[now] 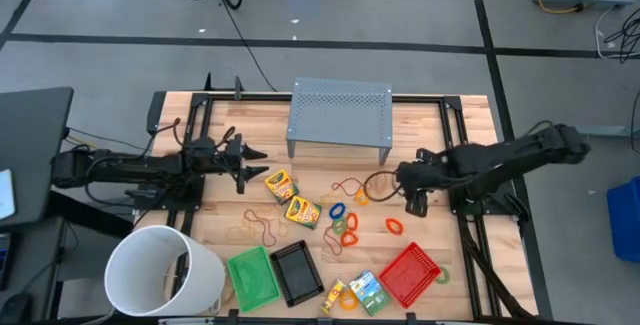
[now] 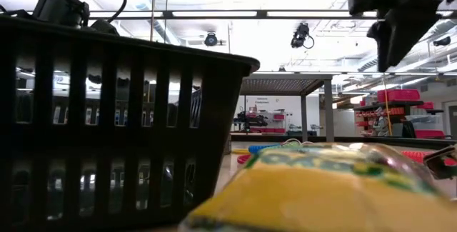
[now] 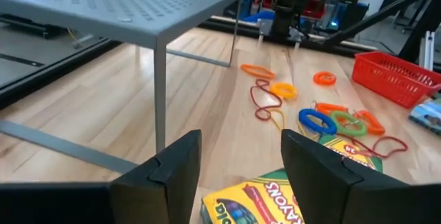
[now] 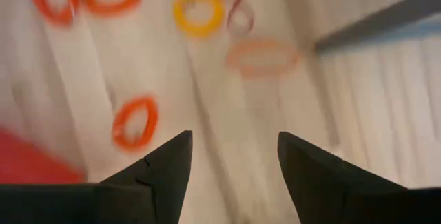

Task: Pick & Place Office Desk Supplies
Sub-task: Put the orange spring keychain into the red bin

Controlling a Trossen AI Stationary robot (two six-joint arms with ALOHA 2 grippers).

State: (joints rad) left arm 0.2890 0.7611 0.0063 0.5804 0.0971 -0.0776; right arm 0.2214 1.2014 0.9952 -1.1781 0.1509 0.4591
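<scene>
My left gripper (image 3: 238, 176) is spread and empty, just beside the crayon box (image 3: 265, 200) in front of the grey stand (image 1: 340, 115). My right gripper (image 4: 233, 165) is also spread, holding nothing, above the coloured rings (image 1: 345, 215) near that stand.

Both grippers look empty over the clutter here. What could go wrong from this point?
The left gripper hangs open right by a crayon box and close to the grey stand; a lunge could push the box away or clip a stand leg. The right gripper, open above loose coloured rings, may struggle to pinch one flat on the wood, or scatter its neighbours. Thin rubber bands could snag on fingers.
</scene>
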